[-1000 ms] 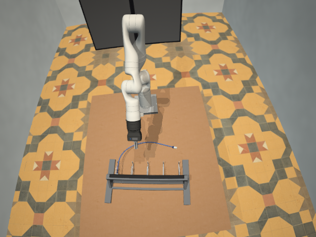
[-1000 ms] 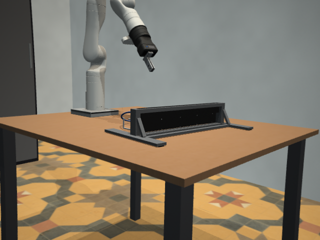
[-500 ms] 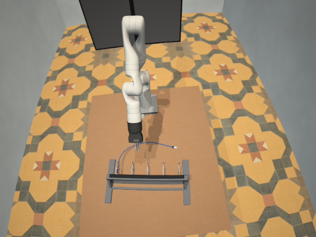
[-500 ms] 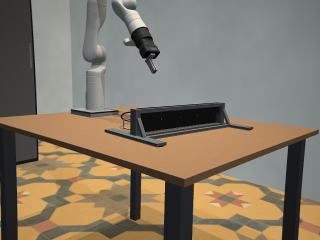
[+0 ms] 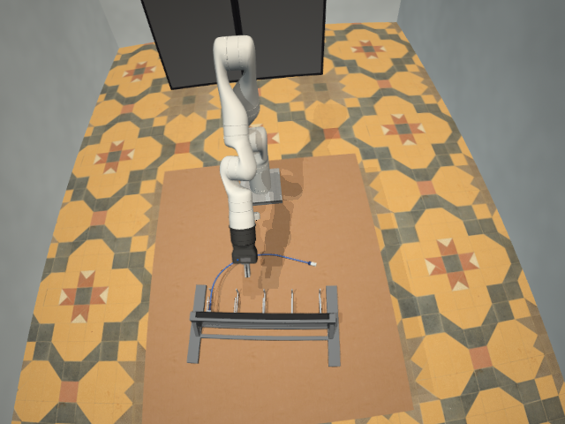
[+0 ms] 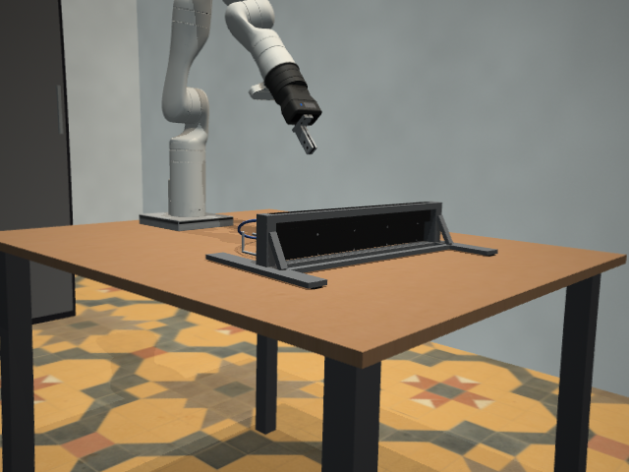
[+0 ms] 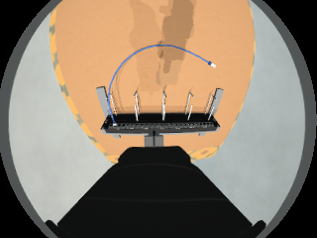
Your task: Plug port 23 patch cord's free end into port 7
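Patch cord (image 5: pixel 218 275) (image 6: pixel 239 229) (image 7: pixel 119 70) curved between rack (image 5: pixel 264 338) (image 6: pixel 350 208) (image 7: pixel 163 131) and robot-base edge of the table (image 5: pixel 365 383) (image 6: pixel 457 299) (image 7: pixel 218 30), its free plug (image 5: pixel 312 263) (image 7: pixel 210 63) lying loose; above, the gripper's (image 5: pixel 247 269) (image 6: pixel 311 149) (image 7: pixel 154 141) fingers stood together, holding nothing.

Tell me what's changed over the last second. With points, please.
The claw (image 5: pixel 247 276) (image 6: pixel 311 150) (image 7: pixel 154 136) has moved slightly toward the rack (image 5: pixel 264 321) (image 6: pixel 350 208) (image 7: pixel 183 131) and come down a little. It has taken hold of nothing and let go of nothing. The rack and blue cord (image 5: pixel 274 254) (image 6: pixel 239 227) (image 7: pixel 163 46) look unmoved.
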You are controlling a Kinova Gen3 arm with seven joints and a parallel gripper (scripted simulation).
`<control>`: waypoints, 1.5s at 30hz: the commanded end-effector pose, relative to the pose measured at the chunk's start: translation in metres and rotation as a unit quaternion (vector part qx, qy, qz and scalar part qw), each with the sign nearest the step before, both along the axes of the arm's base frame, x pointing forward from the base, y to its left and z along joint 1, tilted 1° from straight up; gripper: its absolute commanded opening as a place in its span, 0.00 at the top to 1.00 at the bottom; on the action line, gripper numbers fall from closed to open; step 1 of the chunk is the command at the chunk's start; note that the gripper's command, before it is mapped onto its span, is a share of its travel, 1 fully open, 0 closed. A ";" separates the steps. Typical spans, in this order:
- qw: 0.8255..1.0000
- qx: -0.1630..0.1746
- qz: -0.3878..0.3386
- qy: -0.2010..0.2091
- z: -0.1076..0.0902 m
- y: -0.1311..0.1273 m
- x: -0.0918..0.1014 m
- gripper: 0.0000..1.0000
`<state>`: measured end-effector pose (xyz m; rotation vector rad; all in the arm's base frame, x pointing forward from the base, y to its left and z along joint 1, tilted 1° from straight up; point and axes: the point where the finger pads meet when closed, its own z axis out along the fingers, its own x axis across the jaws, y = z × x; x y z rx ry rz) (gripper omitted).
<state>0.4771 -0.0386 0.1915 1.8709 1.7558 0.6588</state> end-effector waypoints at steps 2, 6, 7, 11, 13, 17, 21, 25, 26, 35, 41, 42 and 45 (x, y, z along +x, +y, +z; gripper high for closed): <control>1.000 -0.003 -0.011 0.000 -0.011 -0.014 0.009 1.00; 1.000 -0.003 -0.012 0.000 -0.026 -0.015 0.021 1.00; 1.000 -0.004 -0.011 0.000 -0.031 -0.015 0.025 1.00; 1.000 -0.002 -0.013 0.000 -0.048 -0.016 0.039 1.00; 1.000 -0.002 -0.012 0.000 -0.055 -0.016 0.045 1.00; 1.000 -0.001 -0.015 0.000 -0.061 -0.017 0.050 1.00; 1.000 -0.001 -0.013 0.000 -0.071 -0.017 0.059 1.00; 1.000 -0.001 -0.013 0.000 -0.077 -0.017 0.064 1.00; 1.000 -0.001 -0.014 0.000 -0.078 -0.018 0.064 1.00; 1.000 -0.001 -0.013 0.002 -0.081 -0.017 0.064 1.00; 1.000 -0.002 -0.012 0.001 -0.081 -0.017 0.065 1.00; 1.000 -0.002 -0.011 0.001 -0.081 -0.017 0.065 1.00; 1.000 -0.003 -0.010 0.001 -0.081 -0.017 0.065 1.00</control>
